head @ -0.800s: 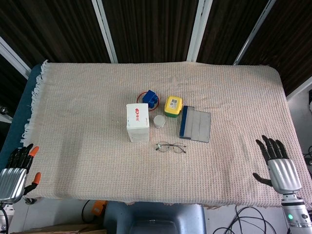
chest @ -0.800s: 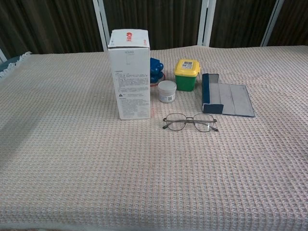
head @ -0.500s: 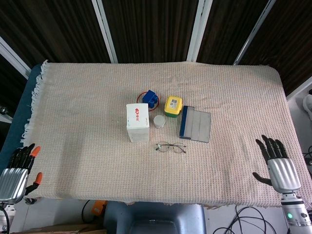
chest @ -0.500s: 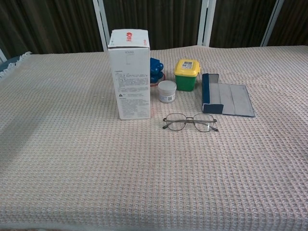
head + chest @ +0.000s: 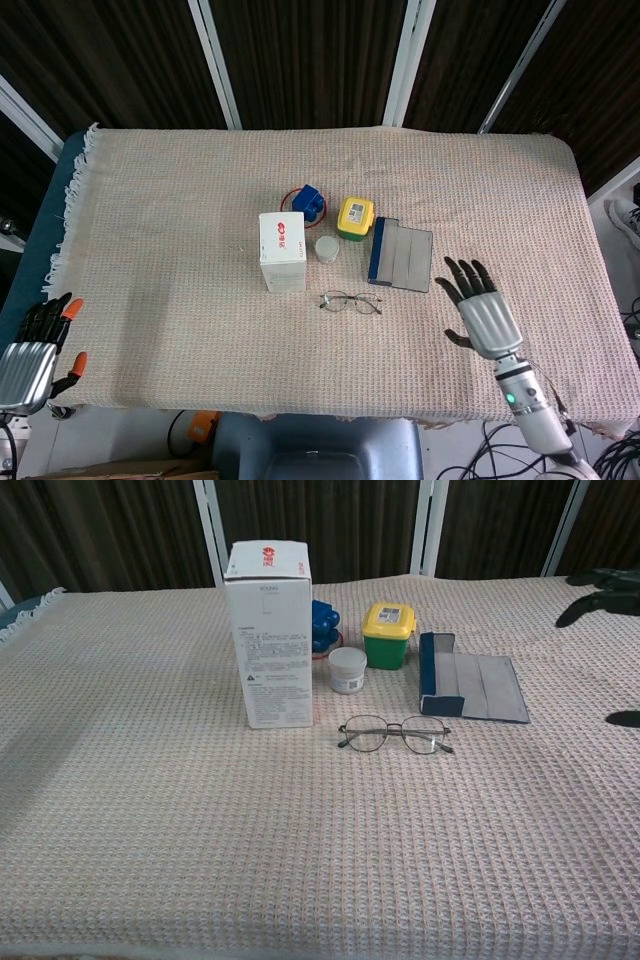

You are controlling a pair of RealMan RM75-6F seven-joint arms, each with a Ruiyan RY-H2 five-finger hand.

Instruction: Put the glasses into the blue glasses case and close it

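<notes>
a pair of thin wire-framed glasses (image 5: 351, 301) lies flat near the middle of the surface (image 5: 160, 250), which is covered with a beige waffle-weave cloth. the lenses sit side by side and the arms are folded behind them, as the chest view shows. just beyond the glasses, toward the far edge and a little toward the right edge, the blue glasses case (image 5: 400, 254) lies unfolded, its grey lining facing up in flat panels and one blue end wall standing upright at its left side. the glasses and the case are close but apart.

left of the case stands a small green tub with a yellow lid (image 5: 355, 218), and next to it a small white round jar (image 5: 327, 248). a tall white carton with red print on top (image 5: 282, 250) stands upright just left of the jar. behind the carton and jar sits a blue plastic object on a red ring (image 5: 308, 203); what it is cannot be told.

the right hand (image 5: 479, 312) hovers over the surface between the case and the near right corner, fingers spread and straight, holding nothing. the left hand (image 5: 32, 355) hangs beyond the near left corner of the surface, fingers extended, holding nothing.
</notes>
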